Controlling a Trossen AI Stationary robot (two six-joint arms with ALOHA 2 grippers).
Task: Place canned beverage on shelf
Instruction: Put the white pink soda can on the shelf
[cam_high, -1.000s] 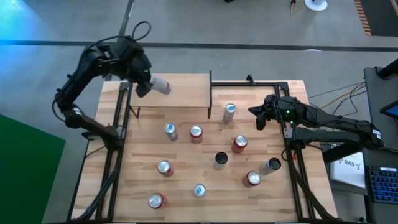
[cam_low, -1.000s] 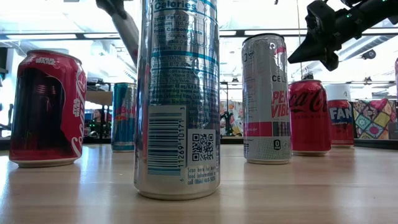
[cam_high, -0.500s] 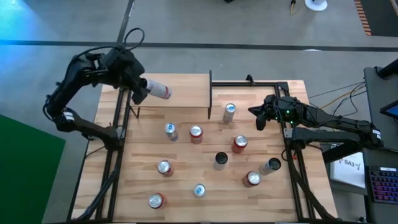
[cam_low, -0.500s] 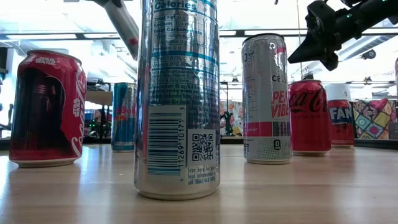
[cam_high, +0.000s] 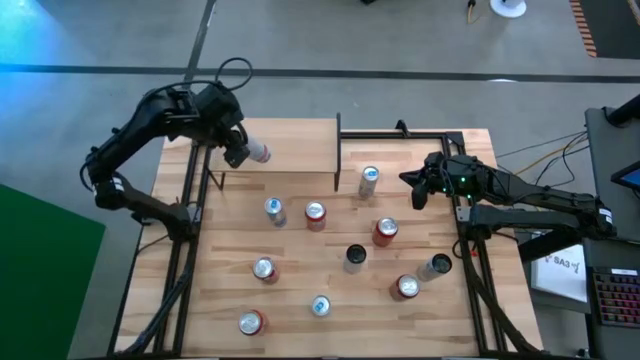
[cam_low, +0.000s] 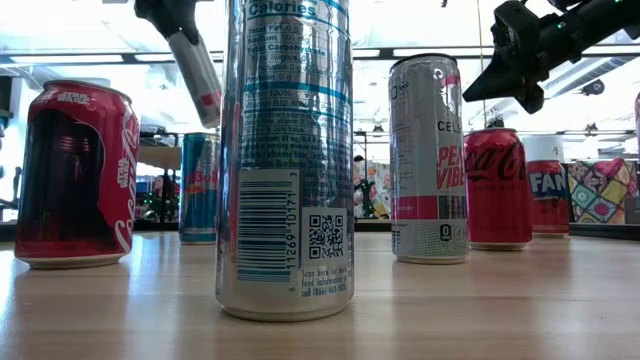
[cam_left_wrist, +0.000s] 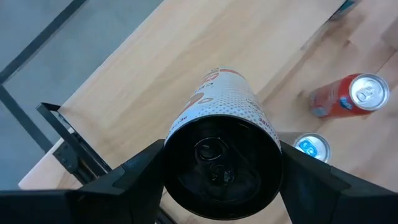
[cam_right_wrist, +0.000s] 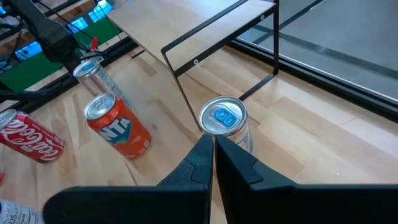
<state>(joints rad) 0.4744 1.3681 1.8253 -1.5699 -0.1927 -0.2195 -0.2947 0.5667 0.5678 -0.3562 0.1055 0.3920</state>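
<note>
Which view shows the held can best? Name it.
Left wrist view: the can fills the frame between the left tool fingers. High view shows it small, tilted above the shelf. Low view shows it partly; right wrist doesn't.

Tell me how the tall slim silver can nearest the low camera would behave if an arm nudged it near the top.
The slim silver can stands tall on a narrow base, so a high push would probably tip it rather than slide it. Once down, its round body would likely roll across the smooth tabletop. Its glossy metal wall looks slippery.

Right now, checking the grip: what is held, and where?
The left gripper holds a white-and-red can by its sides near one end; the right gripper holds nothing.
</note>
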